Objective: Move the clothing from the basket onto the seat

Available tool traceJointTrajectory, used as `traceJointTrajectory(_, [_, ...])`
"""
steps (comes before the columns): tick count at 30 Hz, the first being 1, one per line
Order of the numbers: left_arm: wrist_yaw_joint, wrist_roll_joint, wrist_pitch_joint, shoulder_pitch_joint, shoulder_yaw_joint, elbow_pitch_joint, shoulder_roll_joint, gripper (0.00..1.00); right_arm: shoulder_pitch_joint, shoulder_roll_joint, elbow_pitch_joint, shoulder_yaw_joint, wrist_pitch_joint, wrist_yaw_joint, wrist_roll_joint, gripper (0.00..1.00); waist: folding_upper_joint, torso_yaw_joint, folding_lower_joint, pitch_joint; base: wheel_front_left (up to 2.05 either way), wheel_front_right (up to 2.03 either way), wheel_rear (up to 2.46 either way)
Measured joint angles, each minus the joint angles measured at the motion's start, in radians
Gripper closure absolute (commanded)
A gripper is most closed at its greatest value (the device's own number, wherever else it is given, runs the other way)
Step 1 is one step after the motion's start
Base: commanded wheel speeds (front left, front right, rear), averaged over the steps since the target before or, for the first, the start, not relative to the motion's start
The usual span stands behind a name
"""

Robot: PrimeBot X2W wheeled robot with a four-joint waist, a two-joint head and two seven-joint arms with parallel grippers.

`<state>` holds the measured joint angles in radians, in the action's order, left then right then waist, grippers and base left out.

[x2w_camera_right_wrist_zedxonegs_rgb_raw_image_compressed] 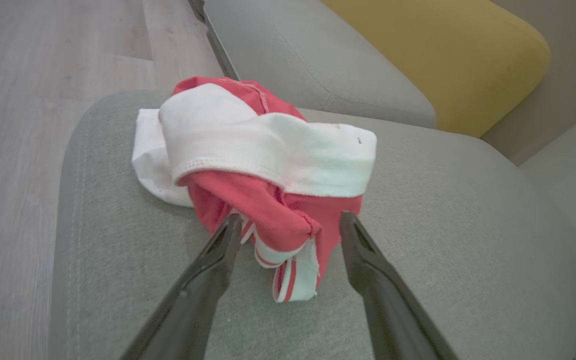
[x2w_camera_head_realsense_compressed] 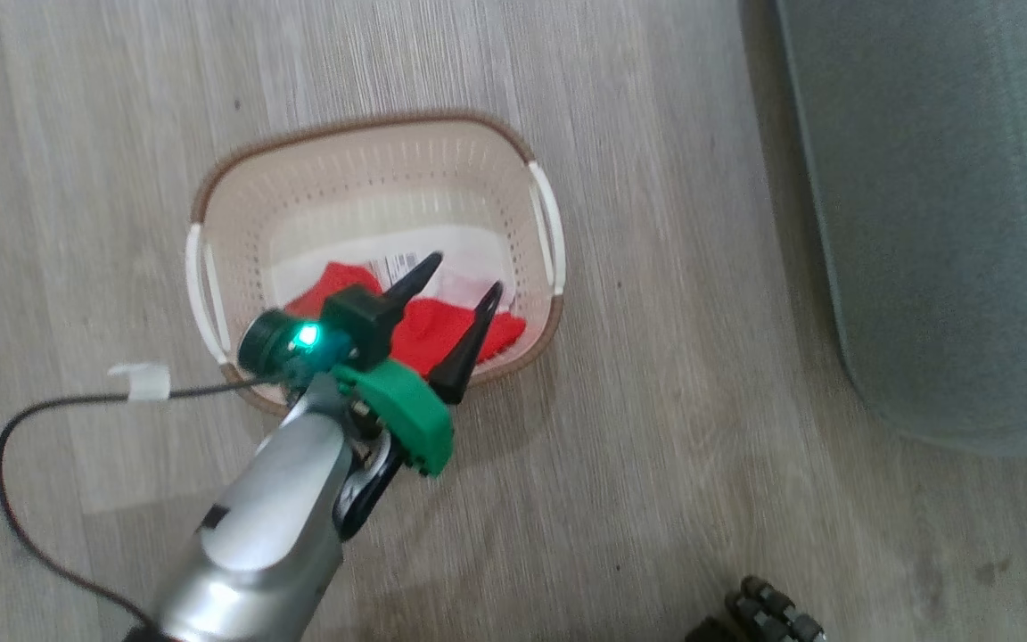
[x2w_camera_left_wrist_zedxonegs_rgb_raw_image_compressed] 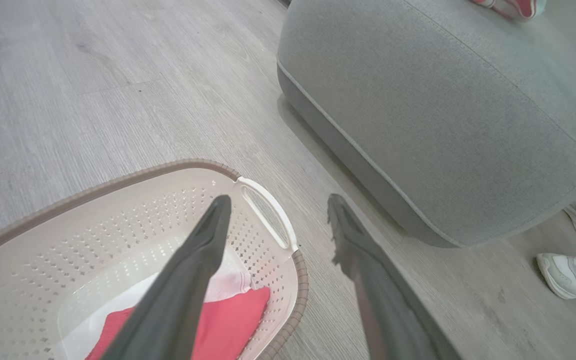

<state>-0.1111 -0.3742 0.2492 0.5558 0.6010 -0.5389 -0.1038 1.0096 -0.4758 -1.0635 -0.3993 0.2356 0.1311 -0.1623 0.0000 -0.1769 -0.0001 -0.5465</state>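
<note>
Left claw (x2w_camera_head_realsense_compressed: pixel 467 271) hangs wide open and empty over the basket (x2w_camera_head_realsense_compressed: pixel 344 178) to take the red clothing (x2w_camera_head_realsense_compressed: pixel 429 330) at its 6 o'clock, while right claw (x2w_camera_right_wrist_zedxonegs_rgb_raw_image_compressed: pixel 290 216), equally open, straddles without gripping a garment (x2w_camera_right_wrist_zedxonegs_rgb_raw_image_compressed: pixel 268 145) on the seat (x2w_camera_right_wrist_zedxonegs_rgb_raw_image_compressed: pixel 443 225)

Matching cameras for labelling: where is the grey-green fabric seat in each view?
Head view: grey-green fabric seat along the right edge.
Left wrist view: seat upper right, beyond the cream perforated basket.
Right wrist view: seat across the lower half, under a red-and-white garment.
Shared landmark: pale wood-grain floor.
</note>
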Motion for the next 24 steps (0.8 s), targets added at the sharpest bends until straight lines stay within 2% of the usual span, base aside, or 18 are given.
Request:
traceJointTrajectory(4, [0.006, -0.019, 0.0, -0.062, -0.042, -0.005, -0.001, 0.0, -0.15, 0.025, 0.087, 0.095, 0.012, 0.0, 0.098, 0.0, 0.0, 0.001, 0.0, 0.068, 0.0, 0.0, 0.0])
traceJointTrajectory(9, [0.021, -0.041, 0.0, -0.141, -0.118, -0.003, 0.002, 0.0, -0.337, 0.084, 0.291, 0.197, 0.016, 0.0, 0.191, 0.0, 0.0, 0.015, 0.0, 0.159, 0.0, 0.0, 0.0])
traceJointTrajectory(12, [0.027, -0.041, 0.0, -0.188, -0.168, 0.009, 0.009, 0.0, -0.434, 0.127, 0.423, 0.231, 0.017, 0.0, 0.209, 0.0, 0.0, 0.031, -0.0001, 0.211, 0.0, 0.0, 0.0])
traceJointTrajectory(16, [0.036, -0.04, 0.0, -0.235, -0.246, 0.036, 0.02, 0.0, -0.56, 0.218, 0.553, 0.263, 0.016, 0.0, 0.205, 0.0, 0.0001, 0.066, -0.0001, 0.275, 0.0, 0.0, 0.0])
traceJointTrajectory(20, [0.044, -0.018, 0.0, -0.27, -0.32, 0.059, 0.024, 0.0, -0.666, 0.31, 0.607, 0.308, 0.011, 0.0, 0.2, 0.0, 0.0001, 0.111, -0.0001, 0.33, 0.0, 0.0, 0.0])
traceJointTrajectory(24, [0.044, 0.008, 0.0, -0.302, -0.384, 0.069, 0.032, 0.0, -0.76, 0.355, 0.595, 0.343, 0.012, 0.0, 0.203, 0.0, 0.0, 0.157, -0.0001, 0.388, 0.0, 0.0, 0.0])
